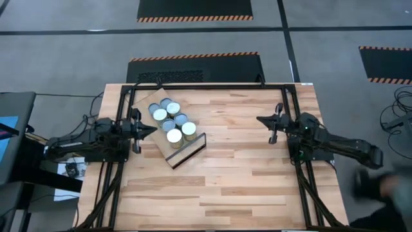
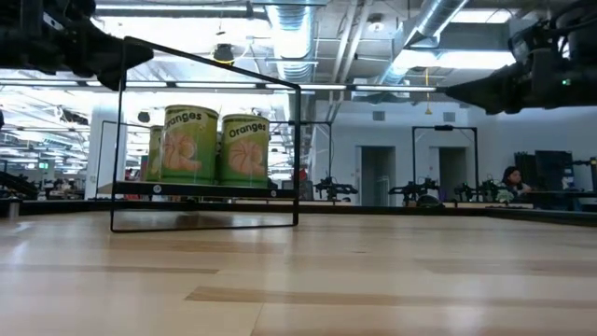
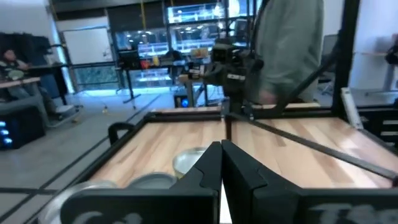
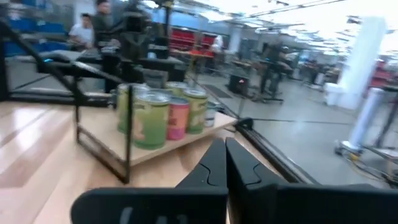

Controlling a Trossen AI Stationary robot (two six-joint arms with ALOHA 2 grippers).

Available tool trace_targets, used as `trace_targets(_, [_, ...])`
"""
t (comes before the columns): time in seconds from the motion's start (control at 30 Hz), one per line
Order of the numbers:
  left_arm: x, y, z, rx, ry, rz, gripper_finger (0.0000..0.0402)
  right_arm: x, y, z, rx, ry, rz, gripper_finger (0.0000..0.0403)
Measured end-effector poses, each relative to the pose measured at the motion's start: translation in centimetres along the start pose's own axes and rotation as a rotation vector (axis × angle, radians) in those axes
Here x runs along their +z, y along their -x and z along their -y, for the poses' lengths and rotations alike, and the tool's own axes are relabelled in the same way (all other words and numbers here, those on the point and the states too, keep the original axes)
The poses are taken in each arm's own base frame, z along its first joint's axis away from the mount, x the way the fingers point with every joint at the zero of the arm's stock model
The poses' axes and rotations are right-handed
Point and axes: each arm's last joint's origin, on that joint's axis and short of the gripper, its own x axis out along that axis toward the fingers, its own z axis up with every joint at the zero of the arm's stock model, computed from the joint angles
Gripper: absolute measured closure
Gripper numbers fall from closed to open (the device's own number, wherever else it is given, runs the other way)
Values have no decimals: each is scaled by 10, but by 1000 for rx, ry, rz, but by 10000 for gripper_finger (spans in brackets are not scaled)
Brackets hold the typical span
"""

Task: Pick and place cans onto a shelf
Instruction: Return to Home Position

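- Cans [image 1: 171,120] grouped upright on shelf [image 1: 143,100], far-left pt of table [image 1: 244,174].
- We see left gripper [image 1: 152,131] clenched, empty, just left of shelf.
- Right gripper [image 1: 261,120] clenched, empty, R side, well apart from cans.

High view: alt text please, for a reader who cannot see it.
A cluster of cans stands on the shelf, left of centre on the wooden table. The left gripper is beside the shelf, the right gripper near the table's right edge, both empty.
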Motion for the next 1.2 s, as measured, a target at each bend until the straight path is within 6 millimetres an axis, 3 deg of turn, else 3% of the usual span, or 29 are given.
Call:
trace_targets(0.1, [-3,-2,-1,33,-1,-9,401,2,4,0,-38,-7,13,398])
trace_targets(0.3, [-31,-8,-1,95,17,-3,402,2,13,-1,-94,-19,23,398])
trace_targets(0.6, [-32,-8,-2,138,51,-6,402,-2,13,0,-120,-48,-18,398])
trace_targets(0.83, [-33,-8,0,69,82,-18,402,-7,13,-1,-114,-109,-69,374])
trace_targets(1.1, [-33,-8,0,77,-8,-21,402,-11,11,-2,-110,-115,-105,366])
trace_targets(1.2, [-33,-8,0,77,35,-20,402,-11,11,-2,-111,-145,-105,366])
